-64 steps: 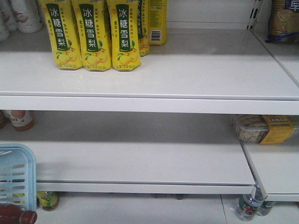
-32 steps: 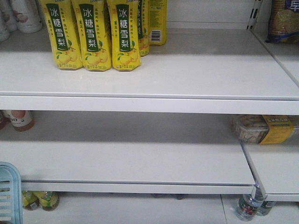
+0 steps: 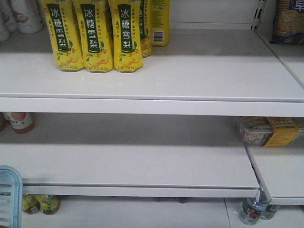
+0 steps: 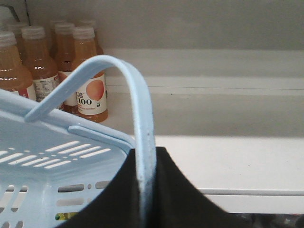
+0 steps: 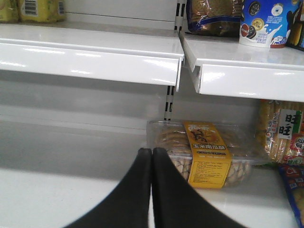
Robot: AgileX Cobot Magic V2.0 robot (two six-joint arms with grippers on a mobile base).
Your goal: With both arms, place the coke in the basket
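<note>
Coke not visible in any current view, gone from the front camera's lower-left corner since a second ago. Basket slid left, only its edge shows. Left hand pinches basket handle; right hand pressed together, empty. Likely finished.

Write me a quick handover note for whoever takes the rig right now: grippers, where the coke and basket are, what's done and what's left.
Left gripper: shut on the basket's thin handle, holding the light blue basket in front of the shelf with the peach drink bottles.
Right gripper: shut, holding nothing, pointed at the clear pack of biscuits on the middle shelf.
Coke: not visible in any view; the basket's inside is mostly out of frame, so I cannot confirm it is in there.
Front view shows only the basket's corner at lower left.
Left to do: check the basket for the coke.
</note>
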